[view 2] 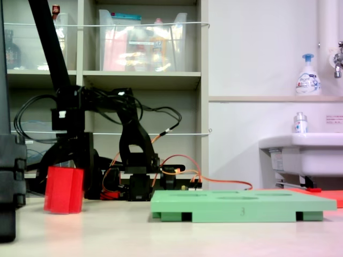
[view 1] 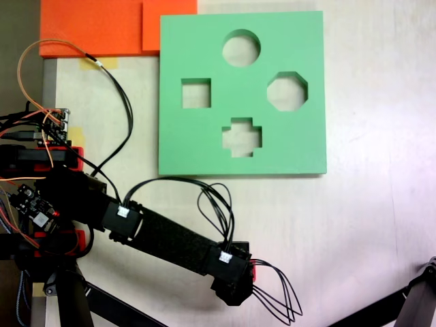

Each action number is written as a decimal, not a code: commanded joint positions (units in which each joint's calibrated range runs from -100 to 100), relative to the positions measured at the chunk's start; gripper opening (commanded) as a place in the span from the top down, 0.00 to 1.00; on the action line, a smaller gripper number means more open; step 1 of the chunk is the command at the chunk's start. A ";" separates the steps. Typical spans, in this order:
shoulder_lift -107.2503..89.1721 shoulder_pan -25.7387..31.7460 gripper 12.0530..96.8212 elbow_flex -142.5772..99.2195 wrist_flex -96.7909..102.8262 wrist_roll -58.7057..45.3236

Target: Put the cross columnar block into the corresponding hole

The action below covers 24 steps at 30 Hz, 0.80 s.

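Gripper: hangs straight over the block in the side fixed view; jaws among black parts and cables, gripping the block.
Arm: in the top fixed view it reaches toward the lower edge, wrist end near the bottom.
Block: red, upright on the table, held between the gripper's jaws; in the top view just a red sliver peeks out beside the wrist.
Board: green, flat, well apart from the gripper, up-frame in the top view.
Hole: plus-shaped, on the board's edge nearest the gripper.
Key relation: block held in tool, hole up-frame and slightly right of it.
Judgement: grasp stage; carry not yet done.
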 commanded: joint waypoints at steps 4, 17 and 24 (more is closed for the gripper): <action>-0.68 -0.59 0.72 0.72 -1.37 0.39; -25.96 1.66 0.72 -2.27 -1.37 2.54; -43.42 3.86 0.72 -7.45 -1.37 4.74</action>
